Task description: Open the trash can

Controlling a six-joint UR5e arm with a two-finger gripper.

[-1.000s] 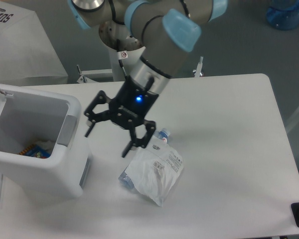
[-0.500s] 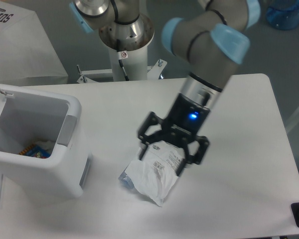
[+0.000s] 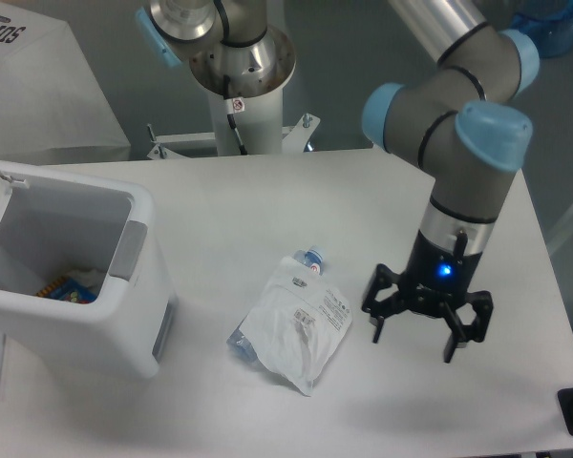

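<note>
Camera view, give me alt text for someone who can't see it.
A white trash can stands open at the table's left, colourful litter inside. The robot's end effector hovers open at right, apart from a white pouch lying mid-table.

Even overhead light, soft shadows

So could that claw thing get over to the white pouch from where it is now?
Probably yes. The gripper hangs open just right of the white pouch, with only bare table between them and nothing lying on the pouch.
</note>
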